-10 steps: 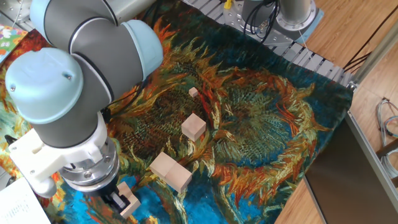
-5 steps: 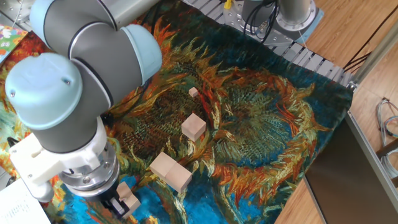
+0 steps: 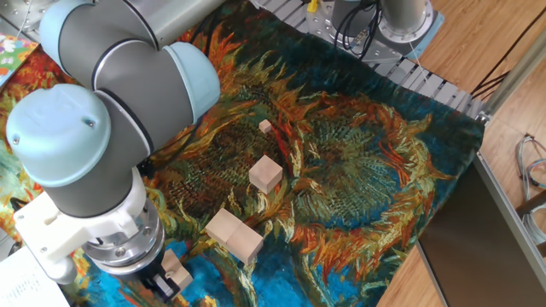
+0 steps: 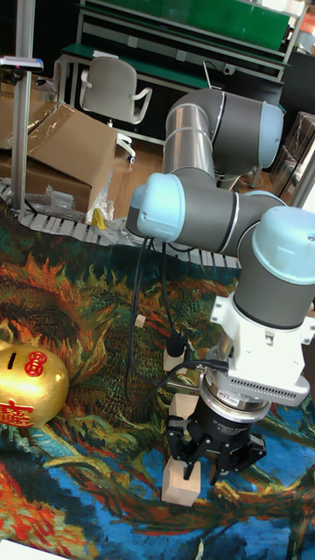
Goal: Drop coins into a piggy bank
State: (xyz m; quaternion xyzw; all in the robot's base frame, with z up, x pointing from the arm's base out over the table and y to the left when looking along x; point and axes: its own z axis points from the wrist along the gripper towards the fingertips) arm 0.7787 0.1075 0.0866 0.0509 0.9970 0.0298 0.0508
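The gold piggy bank (image 4: pixel 26 385), with red marks on its side and a slot on top, stands at the left edge of the tall fixed view. The fixed view does not show it. My gripper (image 4: pixel 194 457) (image 3: pixel 164 288) points down at the front of the cloth, well to the right of the bank. Its black fingers hang just over a pale wooden block (image 4: pixel 181 483) (image 3: pixel 177 269). No coins show in either view, and I cannot make out the gap between the fingers or anything held in them.
More wooden blocks lie on the sunflower cloth: a small one (image 3: pixel 265 126), a medium cube (image 3: pixel 265 174) and a long block (image 3: pixel 233 235). The arm's big joints (image 3: pixel 102 111) hide the cloth's left part. A metal frame (image 3: pixel 499 213) borders the right side.
The wrist and gripper have shifted slightly towards the lower left of the fixed view, sinking closer to the block at the front. The blocks have not moved.
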